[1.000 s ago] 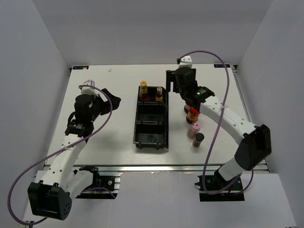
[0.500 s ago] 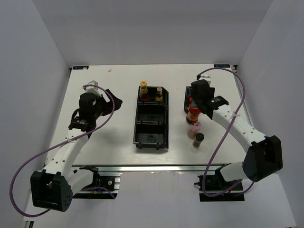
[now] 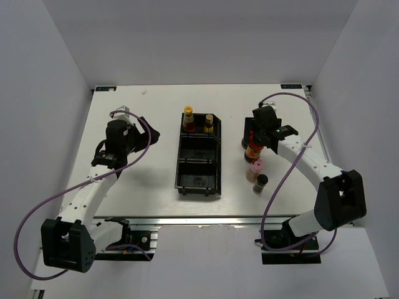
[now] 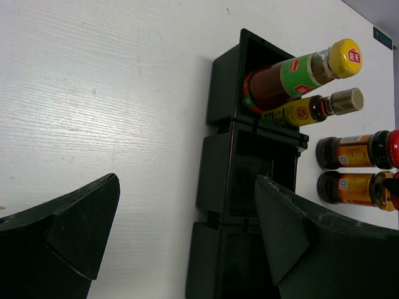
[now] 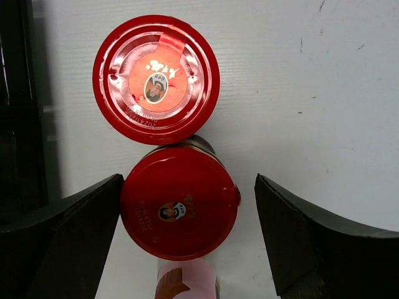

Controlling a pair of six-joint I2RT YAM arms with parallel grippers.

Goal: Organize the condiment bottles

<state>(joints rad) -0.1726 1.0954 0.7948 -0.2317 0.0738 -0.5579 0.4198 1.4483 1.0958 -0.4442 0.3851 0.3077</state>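
White tabletop (image 3: 143, 180), bin (image 3: 198, 182) at centre, two slim bottles (image 4: 293, 71) in its 12 o'clock compartment. Within the last second the right pincer (image 3: 254, 138) came down from 12 o'clock over the red-lidded jars (image 5: 156, 78) at the bin's 3 o'clock. Fingers apart, it now straddles the nearer jar (image 5: 179, 208), likely the next pick. Left pincer (image 4: 187, 187) hangs apart at 9 o'clock.

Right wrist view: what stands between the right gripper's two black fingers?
A round red-lidded jar, shown in the right wrist view; the other red-lidded jar stands beyond the fingertips.
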